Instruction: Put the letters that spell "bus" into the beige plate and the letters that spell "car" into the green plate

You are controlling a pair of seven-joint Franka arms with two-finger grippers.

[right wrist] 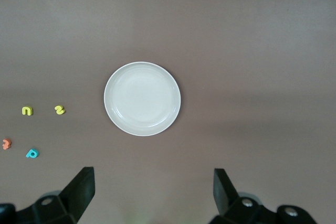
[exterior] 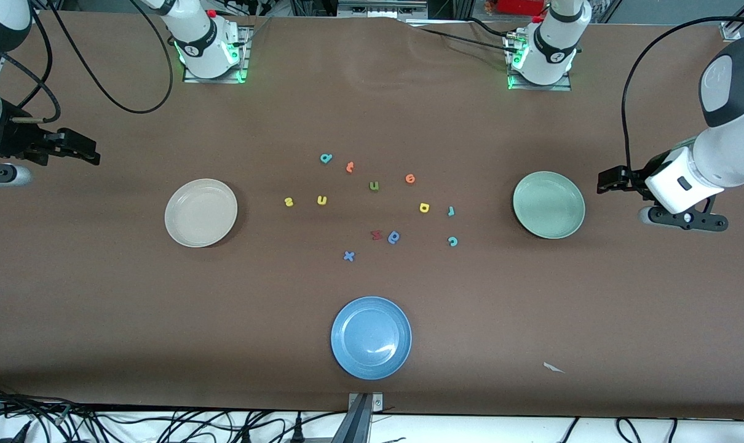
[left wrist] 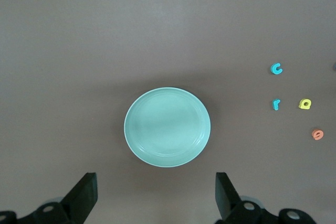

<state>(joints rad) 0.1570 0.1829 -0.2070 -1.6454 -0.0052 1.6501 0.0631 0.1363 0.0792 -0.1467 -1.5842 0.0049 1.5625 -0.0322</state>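
Both pairs of jaws stand spread wide and hold nothing. Left gripper [left wrist: 157, 195] hangs at the left arm's end of the table, and the green plate [left wrist: 167, 127] lies straight ahead of its open fingers, bare. Past the plate, toward the middle of the table, sit the teal c [left wrist: 276, 68], the blue-teal r [left wrist: 276, 104] and the yellow a [left wrist: 305, 103], close together, with an orange e [left wrist: 317, 134] just beside them that is not wanted.

Right gripper [right wrist: 152, 195] hangs at the right arm's end, with the beige plate [right wrist: 142, 98] straight ahead of its fingers, also bare. Past that plate lie the yellow s [right wrist: 60, 109], the yellow u [right wrist: 27, 110] and the teal b [right wrist: 32, 153].

Seen from the front, the split is plain: the c [exterior: 452, 241], r [exterior: 451, 211] and a [exterior: 424, 208] lie on the green plate's side, so the left arm looks the nearer one for them; the s [exterior: 289, 201] and u [exterior: 322, 199] lie on the beige plate's side, nearer the right arm. Each arm would likely have to reach over its own plate toward the centre. No letter is in a plate yet.

Other letters and a blue plate [exterior: 371, 337] are not needed.
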